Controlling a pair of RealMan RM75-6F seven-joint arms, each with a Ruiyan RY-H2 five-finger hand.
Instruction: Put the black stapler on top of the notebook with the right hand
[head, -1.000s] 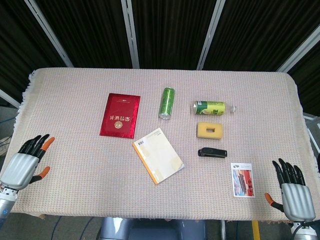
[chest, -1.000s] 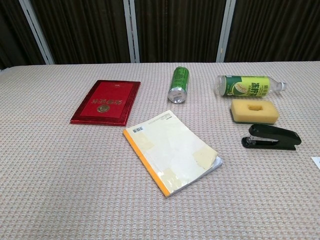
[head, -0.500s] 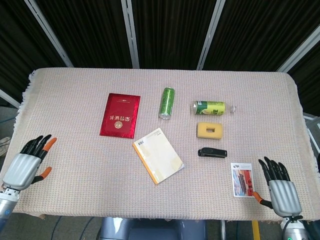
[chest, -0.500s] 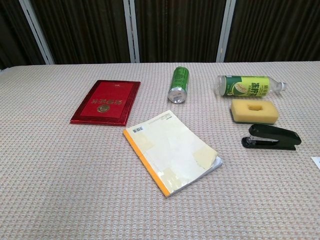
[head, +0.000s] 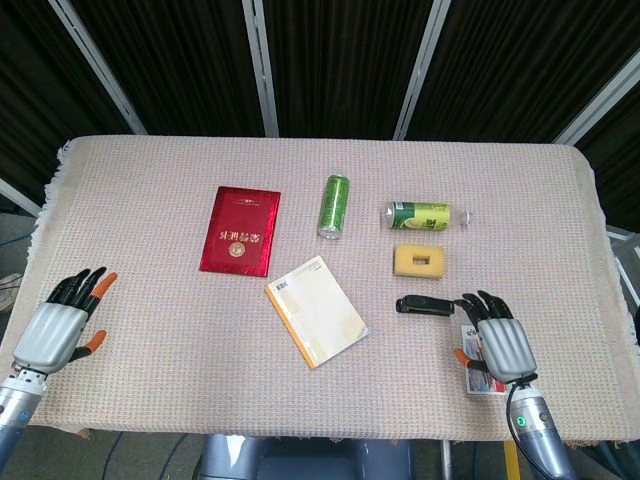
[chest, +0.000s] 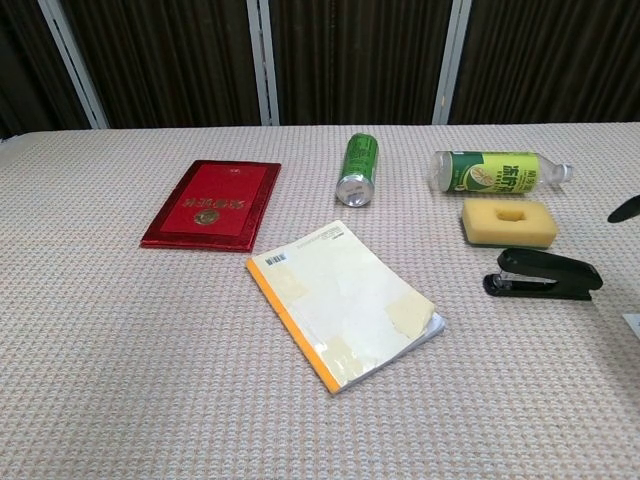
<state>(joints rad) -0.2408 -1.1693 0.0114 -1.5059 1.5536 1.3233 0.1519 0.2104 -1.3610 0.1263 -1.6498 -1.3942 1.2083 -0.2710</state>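
The black stapler (head: 424, 305) (chest: 543, 274) lies flat on the cloth, right of the notebook (head: 315, 310) (chest: 344, 301), a pale yellow book with an orange spine lying at an angle. My right hand (head: 495, 344) hovers just right of the stapler, fingers spread and holding nothing, apart from it. In the chest view only a dark fingertip (chest: 625, 209) of that hand shows at the right edge. My left hand (head: 60, 323) is at the table's left edge, fingers spread and empty.
A red booklet (head: 240, 229) lies at the back left, a green can (head: 334, 205) on its side behind the notebook. A green bottle (head: 428, 215) and a yellow sponge (head: 421, 260) lie behind the stapler. A photo card (head: 478, 375) lies partly under my right hand.
My right hand has moved left and forward from the table's right front corner to over the card beside the stapler. The left hand has barely shifted. The objects have not moved.
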